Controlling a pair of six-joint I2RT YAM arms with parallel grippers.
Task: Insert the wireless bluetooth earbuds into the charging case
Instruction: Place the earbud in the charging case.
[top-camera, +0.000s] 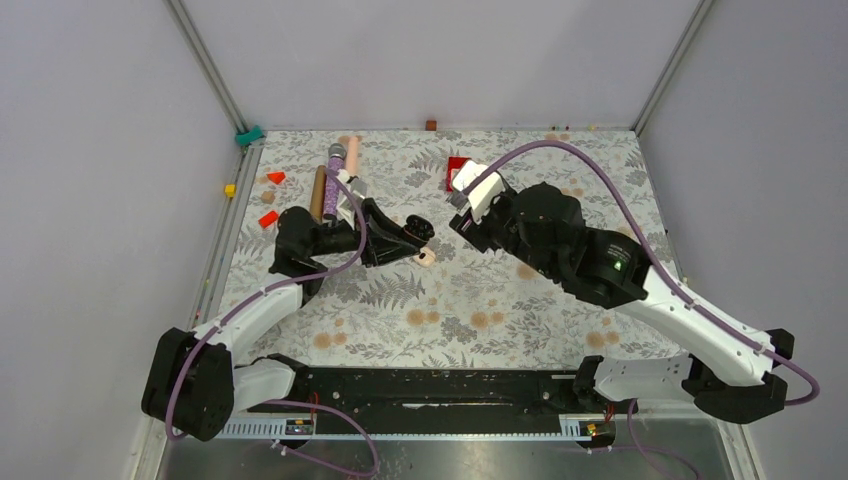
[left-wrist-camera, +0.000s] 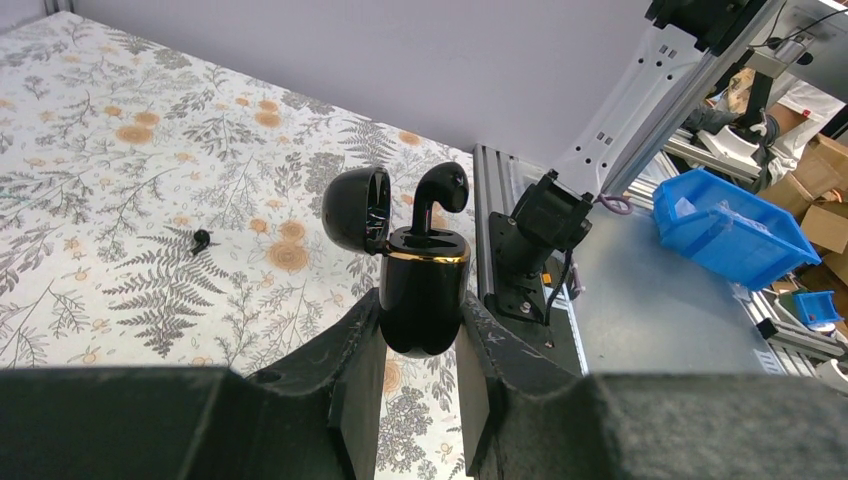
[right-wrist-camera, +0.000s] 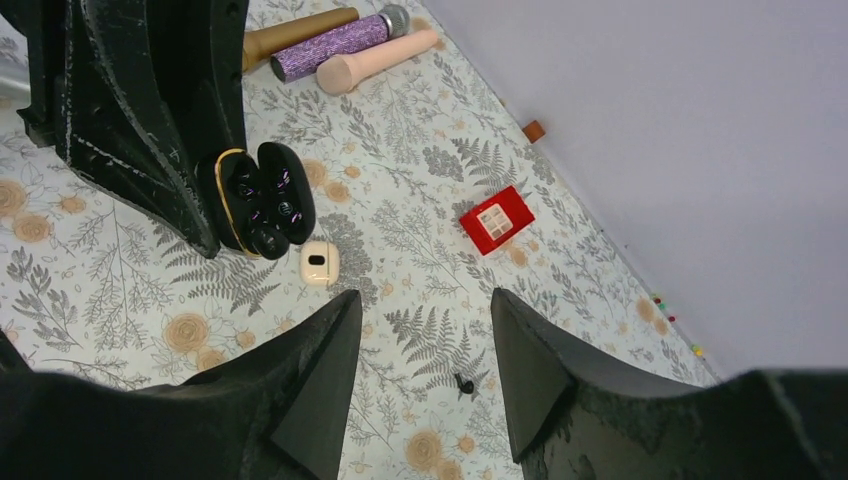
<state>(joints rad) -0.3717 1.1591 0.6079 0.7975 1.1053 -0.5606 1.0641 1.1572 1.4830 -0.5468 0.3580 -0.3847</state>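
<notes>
My left gripper (left-wrist-camera: 420, 312) is shut on the body of a black charging case (left-wrist-camera: 424, 295), held upright above the table with its lid (left-wrist-camera: 357, 208) swung open. One black earbud (left-wrist-camera: 441, 190) stands in the case, its head poking above the gold rim. A second black earbud (right-wrist-camera: 463, 382) lies loose on the floral cloth, also seen as the black earbud (left-wrist-camera: 201, 239) in the left wrist view. My right gripper (right-wrist-camera: 425, 296) hangs open right above that loose earbud, nothing between its fingers. From above, the case (top-camera: 418, 228) sits between left gripper (top-camera: 403, 240) and right gripper (top-camera: 458, 218).
A small whitish case (right-wrist-camera: 320, 263) lies on the cloth just beside the black one, also visible from above (top-camera: 427, 257). Three microphones (top-camera: 335, 172) lie at the back left, a red block (right-wrist-camera: 497, 219) at the back, small red and orange blocks (top-camera: 272, 198) at the left edge.
</notes>
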